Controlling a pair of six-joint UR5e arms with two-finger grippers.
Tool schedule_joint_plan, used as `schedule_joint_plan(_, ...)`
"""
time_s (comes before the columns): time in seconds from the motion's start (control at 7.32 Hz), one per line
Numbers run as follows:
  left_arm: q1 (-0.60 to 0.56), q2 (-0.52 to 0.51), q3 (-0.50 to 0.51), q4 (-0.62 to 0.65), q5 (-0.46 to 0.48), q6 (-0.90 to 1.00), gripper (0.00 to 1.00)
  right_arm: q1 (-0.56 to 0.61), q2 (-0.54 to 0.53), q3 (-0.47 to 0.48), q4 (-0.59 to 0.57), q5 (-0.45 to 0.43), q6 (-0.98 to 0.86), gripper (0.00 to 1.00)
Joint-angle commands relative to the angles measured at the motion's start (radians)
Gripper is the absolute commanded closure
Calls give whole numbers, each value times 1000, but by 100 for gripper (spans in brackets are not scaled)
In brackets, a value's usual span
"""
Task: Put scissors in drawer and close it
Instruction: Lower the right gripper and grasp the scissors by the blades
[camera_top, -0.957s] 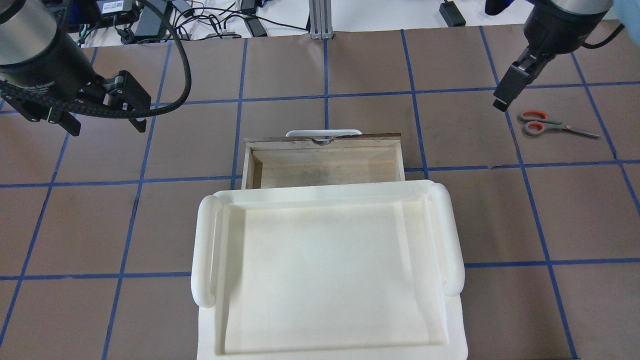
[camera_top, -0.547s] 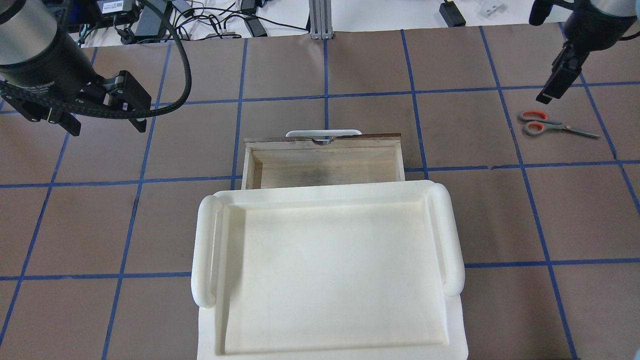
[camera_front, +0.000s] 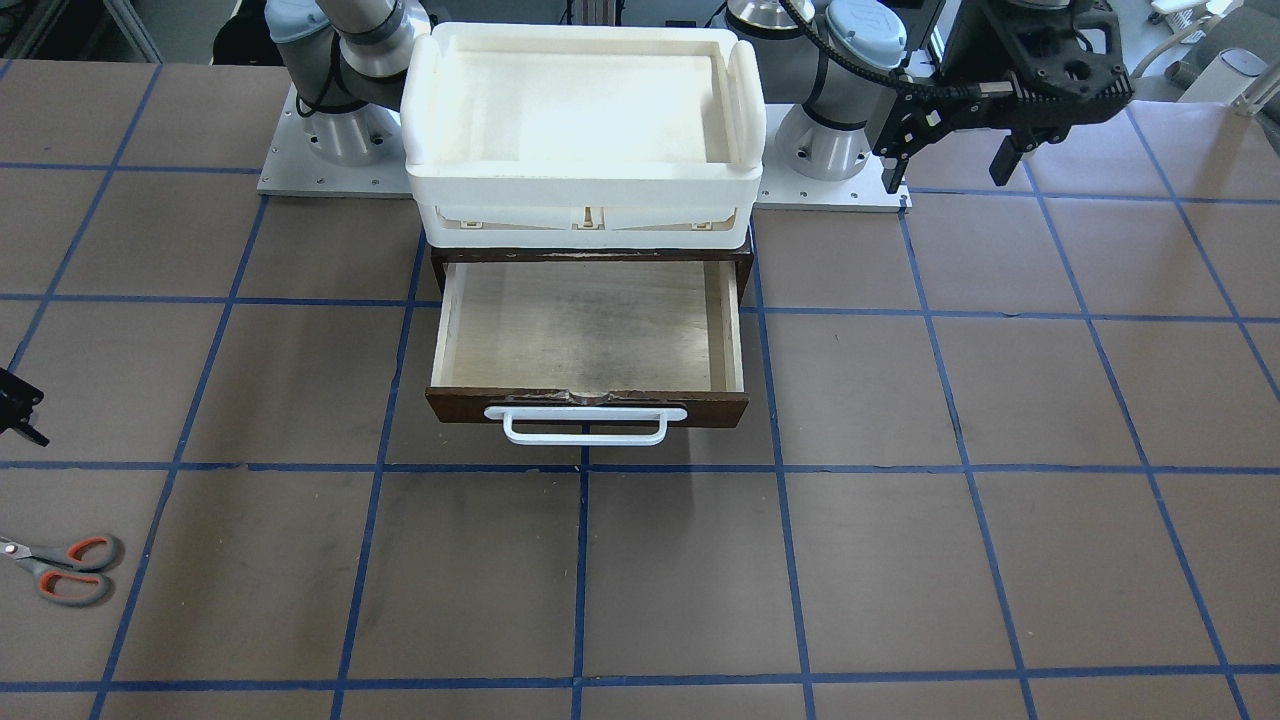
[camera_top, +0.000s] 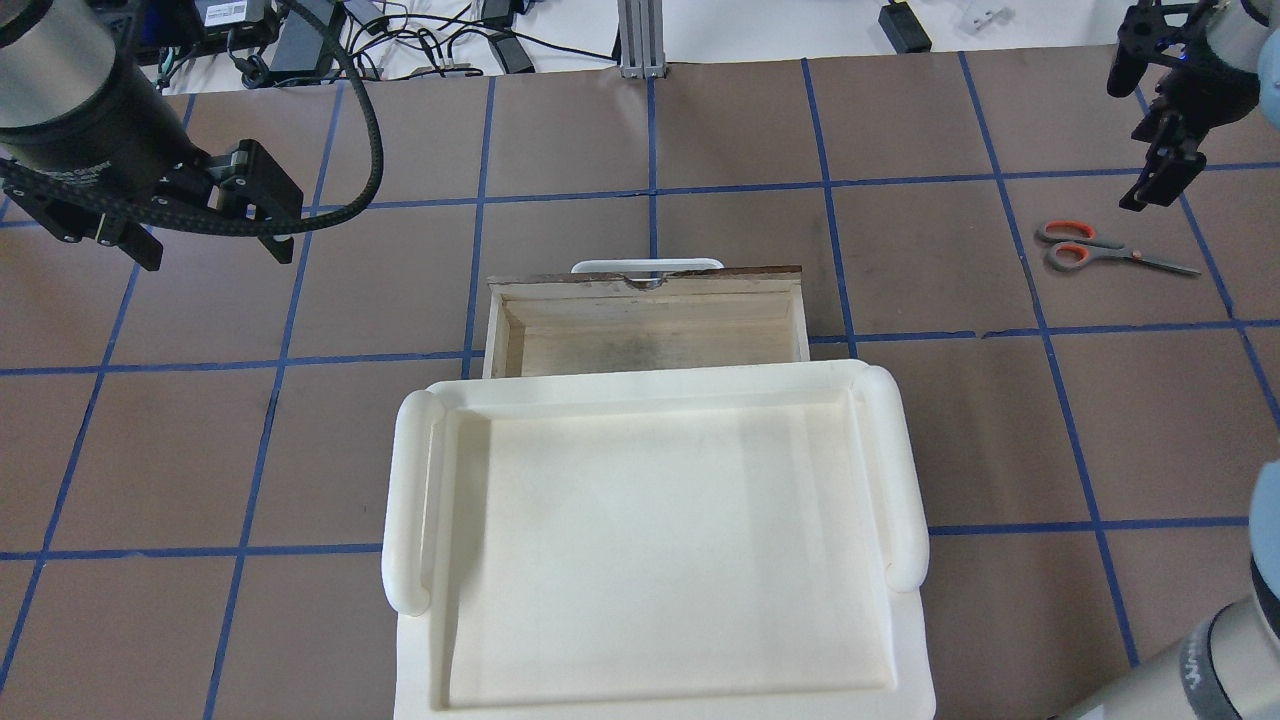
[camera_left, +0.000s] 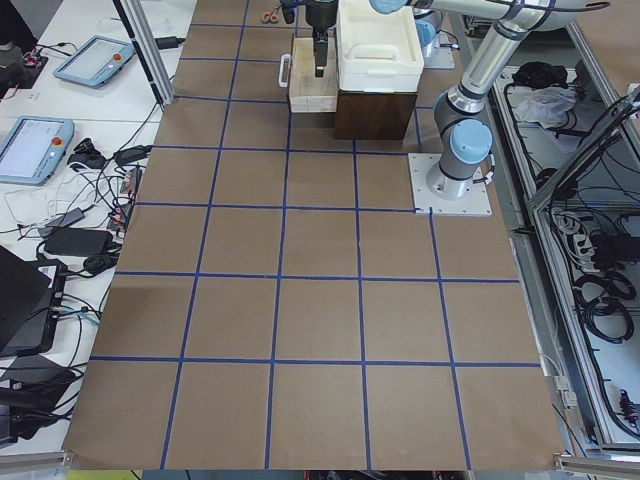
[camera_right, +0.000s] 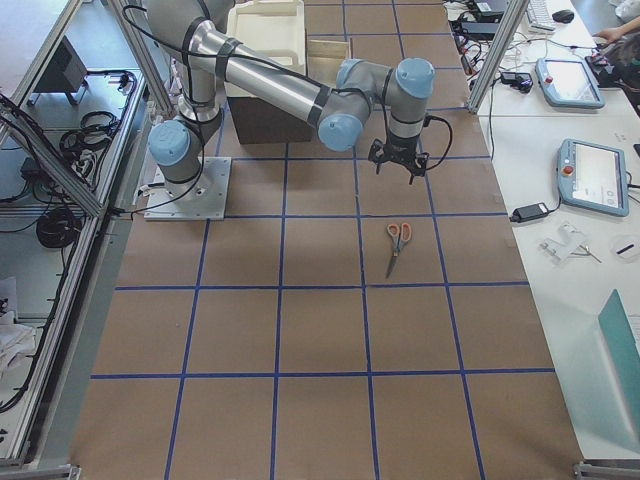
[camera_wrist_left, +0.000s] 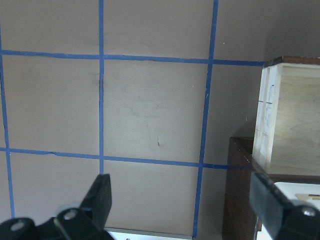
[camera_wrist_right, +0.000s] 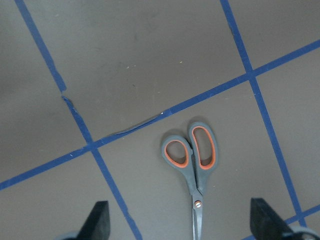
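Observation:
The scissors (camera_top: 1085, 248), grey with orange-red loops, lie flat on the brown table at the far right, blades pointing right. They also show in the front view (camera_front: 62, 570) and the right side view (camera_right: 397, 240). My right gripper (camera_top: 1125, 145) hovers open and empty above them. In the right wrist view the scissors (camera_wrist_right: 192, 160) lie between its fingers, handles up. The drawer (camera_top: 650, 335) stands pulled out and empty, its white handle (camera_front: 585, 425) on the front. My left gripper (camera_top: 215, 250) hangs open and empty at the far left, at the upper right in the front view (camera_front: 945, 175).
A white tray (camera_top: 410, 500) sits on the dark cabinet above the drawer, also in the front view (camera_front: 580, 185). Both arm bases (camera_front: 340, 150) stand behind it. Cables and power bricks (camera_top: 400, 30) lie past the table's far edge. Operator tablets (camera_right: 590, 180) lie on a side bench.
My right gripper has moved right and farther from me, from left of the scissors' handles to above the scissors, and has turned. The left arm, drawer and scissors have not moved.

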Motion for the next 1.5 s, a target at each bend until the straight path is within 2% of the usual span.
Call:
schedule_joint_plan(0.0,1,0,-1,0,0,0,0,-35,71,-6,-72,9,-83,1)
schedule_joint_plan(0.27,1,0,-1,0,0,0,0,-55,148,-8,-162,14,-146,1)
schedule_joint_plan(1.37,1,0,1,-1,1,0,0,-80,275,-8,-196,14,-177,4)
